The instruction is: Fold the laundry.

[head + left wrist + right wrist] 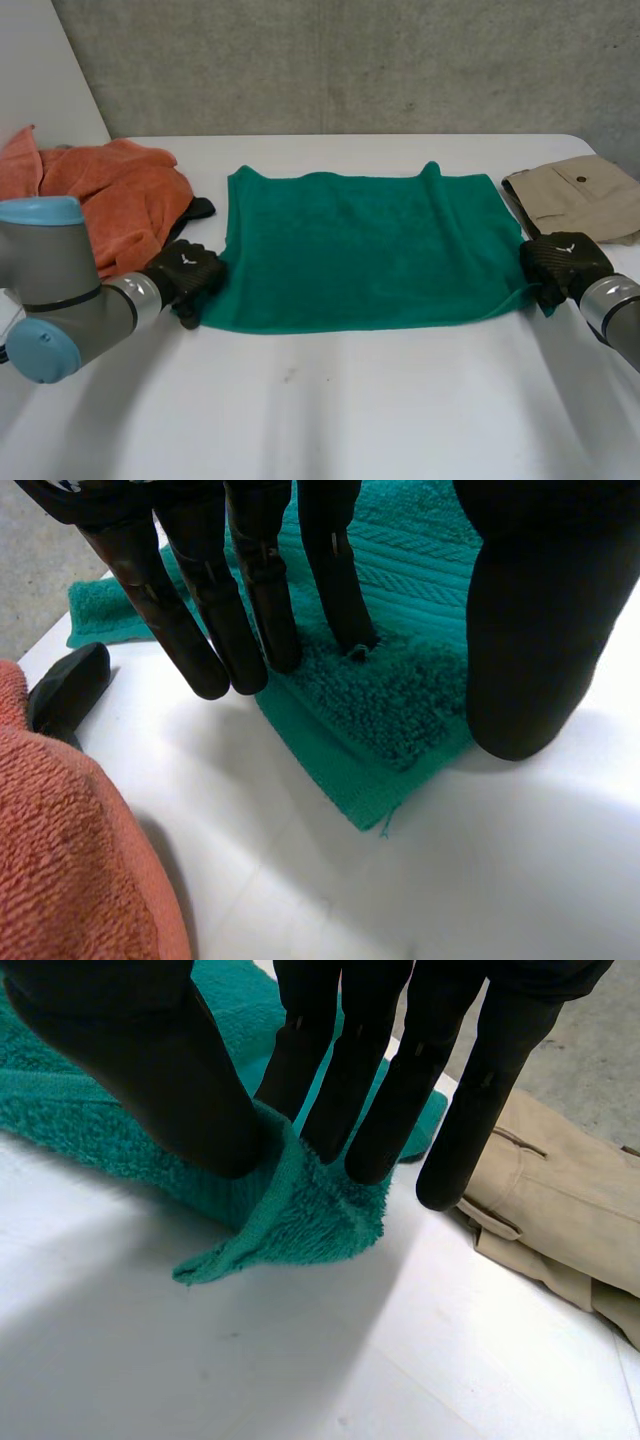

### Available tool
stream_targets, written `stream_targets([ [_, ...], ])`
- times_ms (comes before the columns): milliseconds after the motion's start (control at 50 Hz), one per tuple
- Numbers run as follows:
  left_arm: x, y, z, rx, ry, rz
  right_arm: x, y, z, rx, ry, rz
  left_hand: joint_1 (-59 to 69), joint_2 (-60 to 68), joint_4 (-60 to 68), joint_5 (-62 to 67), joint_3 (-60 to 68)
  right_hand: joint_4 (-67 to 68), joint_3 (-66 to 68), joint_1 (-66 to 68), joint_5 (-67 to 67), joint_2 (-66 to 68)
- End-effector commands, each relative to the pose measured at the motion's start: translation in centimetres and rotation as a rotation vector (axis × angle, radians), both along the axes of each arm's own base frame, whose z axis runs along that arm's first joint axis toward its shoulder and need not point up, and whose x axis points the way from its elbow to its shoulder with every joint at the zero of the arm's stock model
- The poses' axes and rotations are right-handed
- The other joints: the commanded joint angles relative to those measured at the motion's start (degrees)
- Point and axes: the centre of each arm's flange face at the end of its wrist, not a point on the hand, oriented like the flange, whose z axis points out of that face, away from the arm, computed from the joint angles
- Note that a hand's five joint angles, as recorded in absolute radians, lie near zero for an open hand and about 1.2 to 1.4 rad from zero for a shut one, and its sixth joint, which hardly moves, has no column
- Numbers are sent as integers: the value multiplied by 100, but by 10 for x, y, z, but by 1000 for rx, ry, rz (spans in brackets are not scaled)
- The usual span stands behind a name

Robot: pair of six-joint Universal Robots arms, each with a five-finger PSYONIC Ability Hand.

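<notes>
The green towel (360, 250) lay spread flat at the middle of the white worktop (350, 410), and both hands were at its near corners. The left hand (185, 272) stood on the towel's near-left corner with its fingers (180, 630) straight and apart. Their tips pressed down on the terry and on the bare worktop just beside it, and the thumb (530, 630) rested at the towel's edge, gripping nothing. The right hand (560, 262) had the near-right corner pinched up between thumb (170, 1080) and fingers (385, 1090), so a small peak of cloth stood off the surface. The likeliest trouble was uneven hold: if the right corner rose while the left one was only pressed, the towel would probably skew or drag, and the fold line would end up crooked. The right pinch also looked shallow and might slip. There was one green towel, one orange towel (110, 195) heaped just left of it, one small black object (200, 208) between the two, one khaki garment (580, 195) to its right, and two hands.
</notes>
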Motion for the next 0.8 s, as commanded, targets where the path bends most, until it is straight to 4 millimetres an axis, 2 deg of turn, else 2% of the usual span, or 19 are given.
stream_targets([
  [20,-7,-2,0,-36,-9,-13,2,3,-1,5,1,5,1052,982,956,997,953,1148,1204,1447,1342,1248],
  [140,-13,-8,4,-87,-1,-15,3,5,-1,6,3,9,1707,1637,1612,1652,1608,1148,1204,1447,1342,1248],
  [340,-20,-13,3,-108,-4,-19,3,6,0,6,3,11,4143,4073,4048,4088,4044,1148,1204,1447,1342,1248],
  [420,-19,-14,8,-111,-9,-7,3,6,4,0,5,6,4146,4076,4050,4091,4047,1148,1204,1447,1342,1248],
  [480,-14,-12,20,-120,-6,8,2,7,10,0,4,3,4146,4076,4050,4091,4047,1148,1204,1447,1342,1248],
  [560,1,1,47,-115,-21,44,-2,17,27,37,15,-3,4146,4076,4050,4091,4047,1148,1204,1447,1342,1248],
  [580,8,8,58,-108,-28,63,-5,24,35,74,34,-4,4146,4076,4050,4091,4047,1148,1204,1447,1342,1248],
  [620,16,17,66,-88,-43,85,-10,32,41,122,64,-1,4146,4076,4050,4091,4047,1148,1204,1447,1342,1248],
  [640,23,29,73,-56,-65,108,-13,41,45,179,111,22,4146,4076,4050,4091,4047,1148,1204,1447,1342,1248],
  [720,35,65,82,60,-147,140,-20,65,50,313,247,98,4146,4076,4050,4091,4047,1148,1204,1447,1342,1248],
  [800,38,93,79,172,-221,120,-24,88,53,448,392,232,4146,4076,4050,4091,4047,1148,1204,1447,1342,1248],
])
